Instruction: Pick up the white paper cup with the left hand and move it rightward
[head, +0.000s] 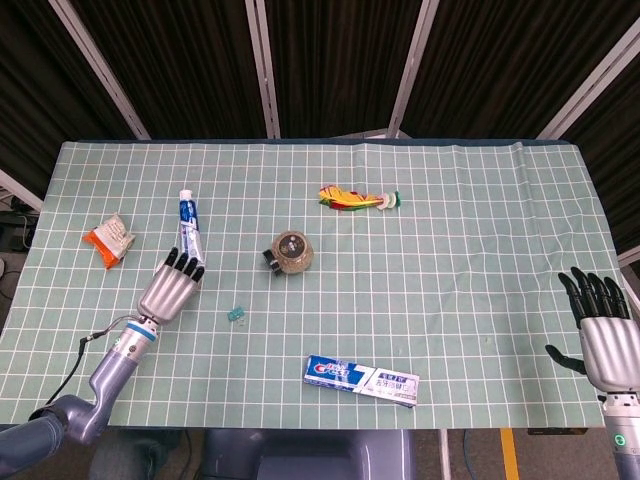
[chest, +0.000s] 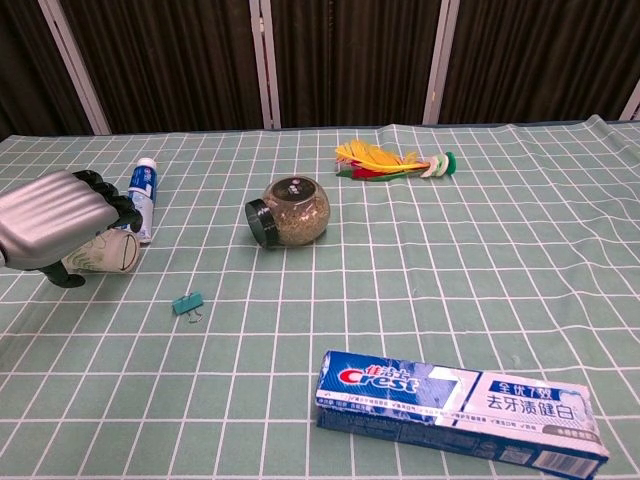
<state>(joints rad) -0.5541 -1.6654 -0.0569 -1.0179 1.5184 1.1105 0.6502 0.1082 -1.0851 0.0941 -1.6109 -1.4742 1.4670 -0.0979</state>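
The white paper cup (chest: 106, 254) lies on its side on the green checked cloth at the left, its mouth facing left. My left hand (chest: 52, 226) lies over it, fingers arched across its top and the thumb low at its near left side; the cup rests on the table. In the head view the left hand (head: 171, 289) covers the cup completely, fingers fairly straight and apart. My right hand (head: 603, 336) hangs open at the table's front right corner, far from everything.
A blue-white toothpaste tube (chest: 142, 198) lies just behind the cup. A small green clip (chest: 187, 303) lies to its front right. Further right are a tipped glass jar (chest: 290, 211), a feathered shuttlecock (chest: 390, 160) and a Crest box (chest: 460, 402). An orange snack packet (head: 110, 238) sits left.
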